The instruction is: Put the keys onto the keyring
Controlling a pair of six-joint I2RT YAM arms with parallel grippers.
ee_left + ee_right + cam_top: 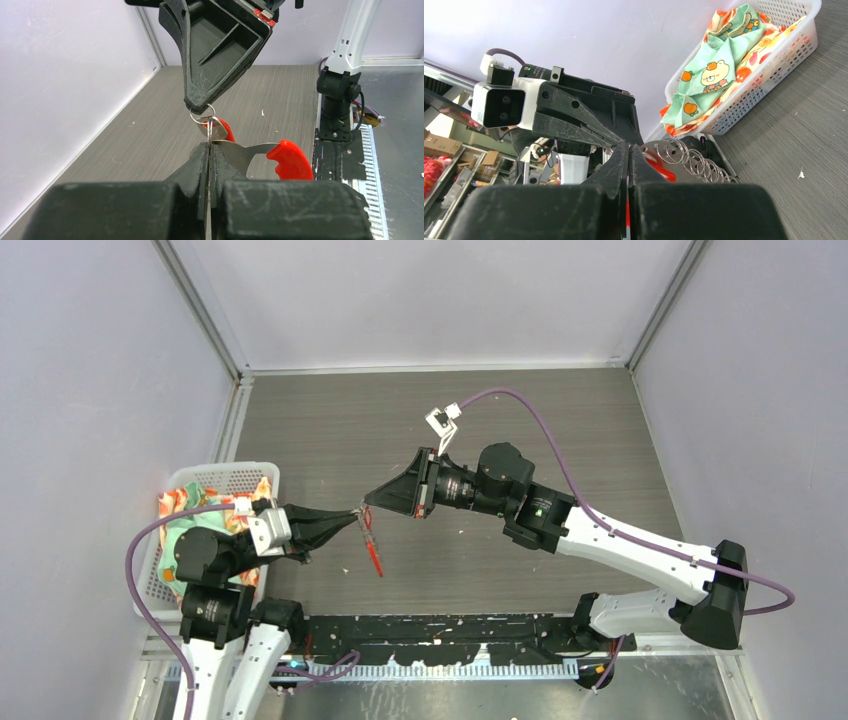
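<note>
My two grippers meet tip to tip above the table. The left gripper (356,517) (209,145) is shut on a thin flat metal piece of the keyring (209,131), seen edge-on between its jaws. The keyring's metal plate with the long red strip (287,160) (374,555) sticks out beside them. The right gripper (368,504) (629,146) is shut, its fingertips (200,106) pinching a small silver ring (202,115). A small metal piece backed by red (225,130), possibly the red-tagged key, hangs just under that ring. A chain of silver rings (696,159) trails off. No green-headed key shows.
A white plastic basket (262,472) (774,75) holding a patterned green and orange cloth (185,530) (714,70) stands at the table's left edge, close behind the left arm. The right arm's base (340,87) stands at the near edge, with a black mounting rail (450,625).
</note>
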